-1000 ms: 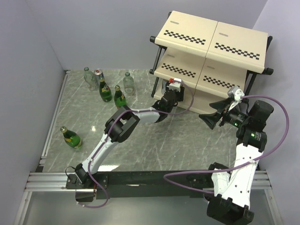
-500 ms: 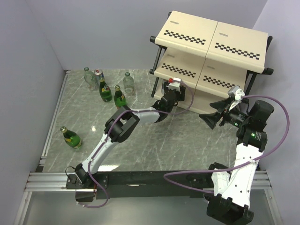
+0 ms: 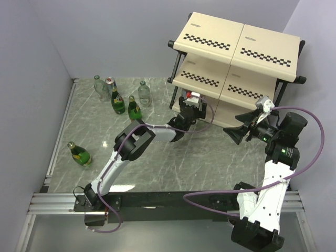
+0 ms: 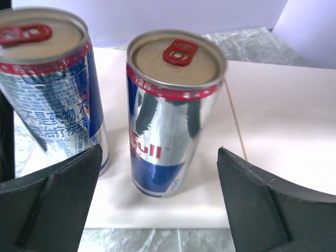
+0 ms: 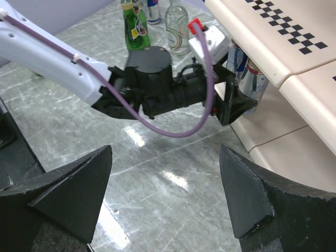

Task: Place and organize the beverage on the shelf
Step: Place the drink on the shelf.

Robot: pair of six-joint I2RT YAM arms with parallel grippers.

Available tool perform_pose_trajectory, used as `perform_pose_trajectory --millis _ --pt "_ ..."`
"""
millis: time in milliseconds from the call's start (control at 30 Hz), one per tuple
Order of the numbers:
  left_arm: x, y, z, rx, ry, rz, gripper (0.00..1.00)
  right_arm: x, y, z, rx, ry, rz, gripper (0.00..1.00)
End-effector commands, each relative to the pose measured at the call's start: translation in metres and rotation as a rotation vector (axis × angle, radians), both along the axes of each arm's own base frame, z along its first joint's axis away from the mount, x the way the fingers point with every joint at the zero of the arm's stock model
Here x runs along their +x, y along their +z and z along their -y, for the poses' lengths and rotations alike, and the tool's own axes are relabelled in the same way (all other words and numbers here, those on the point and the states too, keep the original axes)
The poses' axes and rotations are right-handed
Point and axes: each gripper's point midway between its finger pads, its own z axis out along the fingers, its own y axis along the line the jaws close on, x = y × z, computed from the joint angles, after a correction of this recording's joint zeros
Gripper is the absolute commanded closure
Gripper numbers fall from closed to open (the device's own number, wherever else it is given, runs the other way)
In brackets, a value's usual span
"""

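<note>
Two slim silver-and-blue cans stand upright on the lowest board of the shelf [image 3: 236, 47]. One can [image 4: 173, 115] is straight ahead of my left gripper [image 4: 159, 148] and the other can [image 4: 52, 79] is to its left. That gripper is open, its fingers on either side of the near can without touching it, and it reaches under the shelf's left end [image 3: 185, 110]. My right gripper [image 5: 165, 149] hangs open and empty above the marble floor, in front of the shelf [image 3: 234, 132]. Three green bottles [image 3: 118, 103] [image 3: 134, 108] [image 3: 80, 154], two clear bottles [image 3: 100, 86] [image 3: 144, 93] and another can [image 3: 110, 82] stand on the floor.
The shelf's black tube frame [image 3: 176, 73] stands just left of my left wrist. My left arm [image 5: 152, 89] and its purple cable [image 5: 173, 131] cross in front of the right gripper. Grey walls close the floor at the left and back.
My left gripper has opened and let go of the can on the lowest board, then drawn back a little. The right arm has not moved.
</note>
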Motion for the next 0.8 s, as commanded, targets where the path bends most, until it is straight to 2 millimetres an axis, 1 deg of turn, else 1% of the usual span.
perform_pose_trajectory --millis 0,133,233,333,433,467,500,533,600,633,667,700,733,767 --pt "-0.012 0.080 -0.002 -0.131 0.000 0.122 0.03 -0.002 0.014 -0.001 -0.019 0.010 0.048 0.12" --pt "-0.026 0.085 -0.005 -0.124 -0.011 0.130 0.01 -0.003 0.014 -0.001 -0.023 0.009 0.053 0.12" --pt "-0.035 0.085 -0.010 -0.118 -0.023 0.127 0.01 -0.003 0.014 0.000 -0.019 0.007 0.048 0.12" --pt "-0.054 0.079 -0.017 -0.084 -0.047 0.115 0.01 -0.002 0.013 0.001 -0.029 -0.002 0.051 0.11" --pt "-0.069 0.078 -0.026 -0.050 -0.052 0.119 0.01 -0.003 0.010 0.002 -0.048 -0.011 0.062 0.12" --pt "-0.078 0.075 -0.036 -0.035 -0.057 0.110 0.00 -0.002 0.009 0.003 -0.054 -0.019 0.062 0.11" --pt "-0.084 0.075 -0.040 -0.029 -0.065 0.104 0.00 -0.002 0.008 0.004 -0.063 -0.019 0.065 0.11" --pt "-0.095 0.076 -0.049 -0.019 -0.078 0.091 0.01 -0.002 0.007 0.004 -0.068 -0.020 0.067 0.11" --pt "-0.108 0.078 -0.056 -0.013 -0.106 0.072 0.01 -0.003 0.004 0.004 -0.082 -0.014 0.070 0.11" --pt "-0.116 0.099 -0.062 -0.037 -0.120 0.086 0.01 -0.003 0.003 0.003 -0.084 -0.007 0.068 0.11" --pt "-0.124 0.084 -0.070 0.009 -0.131 0.042 0.01 -0.003 0.002 0.003 -0.093 -0.001 0.073 0.11" --pt "-0.130 0.087 -0.074 0.012 -0.146 0.029 0.01 -0.004 0.001 0.002 -0.093 0.006 0.065 0.11" --pt "-0.139 0.104 -0.078 -0.004 -0.173 0.039 0.02 -0.004 -0.001 0.002 -0.094 0.010 0.058 0.11" --pt "-0.146 0.097 -0.082 0.034 -0.185 -0.010 0.02 -0.004 -0.002 0.000 -0.098 0.022 0.055 0.11"
